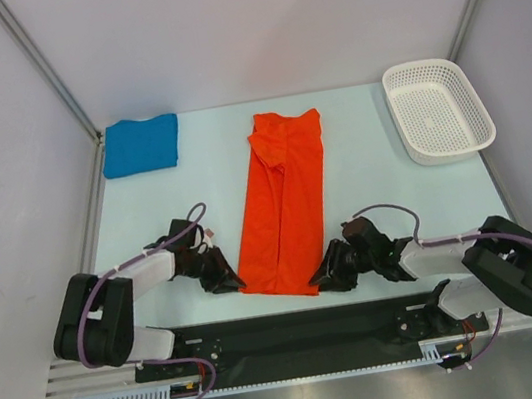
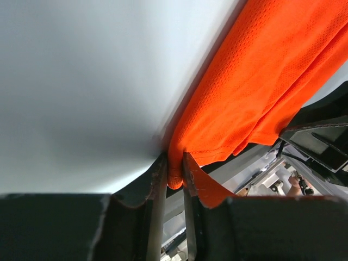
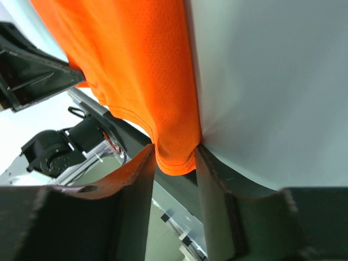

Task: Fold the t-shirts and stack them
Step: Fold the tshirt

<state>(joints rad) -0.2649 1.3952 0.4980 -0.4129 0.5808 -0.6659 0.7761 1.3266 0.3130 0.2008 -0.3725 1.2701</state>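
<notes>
- Where the table reaches its far left corner, the blue t-shirt lies as a neat folded square, well apart from both arms.
- The left gripper sits low at the near left corner of the orange-red t-shirt. Its jaws stand narrow, with the hem corner squeezed between them, so it reads as a grasp.
- The orange-red t-shirt lies mid-table as a long strip, already folded lengthwise, collar end far and hem end near the arms.
- The right gripper is at the near right corner of the hem. The cloth hangs between its jaws, which stand wider apart; whether they truly clamp it, I cannot tell.
- The white perforated basket stands at the far right, untouched.
- Step in hand, as I judge it: taking both hem corners for the crosswise fold.
- The next move calls for both pinches to be firm, then an even lift and carry of the hem toward the collar, so the strip does not skew.
- Hard to make out: the overhead view hides the fingertips under the wrists, the wrist views cut off most of the shirt, and the sleeves are tucked out of sight.
</notes>
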